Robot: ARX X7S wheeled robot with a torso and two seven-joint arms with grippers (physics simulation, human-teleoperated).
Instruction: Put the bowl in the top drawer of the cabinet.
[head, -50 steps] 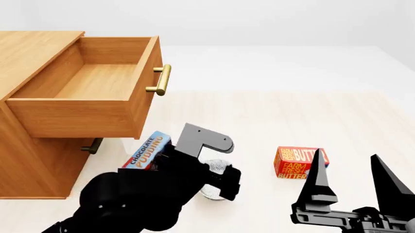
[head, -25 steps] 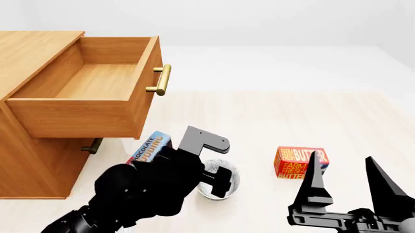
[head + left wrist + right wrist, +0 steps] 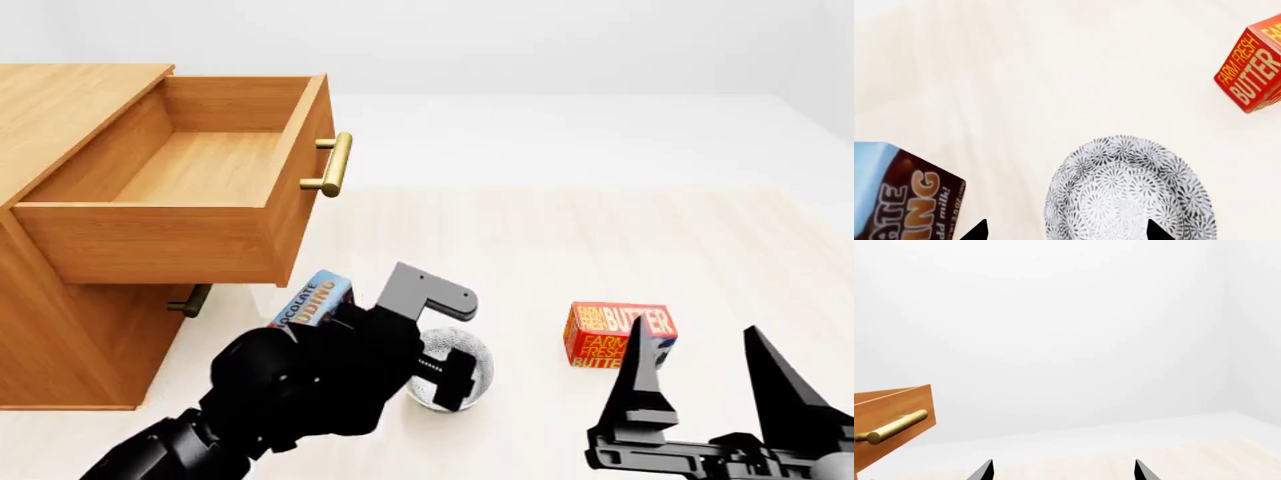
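The speckled white bowl sits upright on the pale floor, half hidden in the head view behind my left gripper. That gripper is open just above the bowl. One fingertip is over the bowl's inside, the other outside its rim on the pudding box side. The top drawer of the wooden cabinet stands pulled out and empty, its brass handle facing right. My right gripper is open and holds nothing, pointing up at the lower right, well away from the bowl.
A blue chocolate pudding box lies between the bowl and the cabinet. A red butter box stands right of the bowl. The lower drawer's handle shows under the open drawer. The right wrist view shows the drawer front and white wall.
My left arm has moved forward and brought its open gripper closer over the bowl. My right gripper has drifted slightly left and down.
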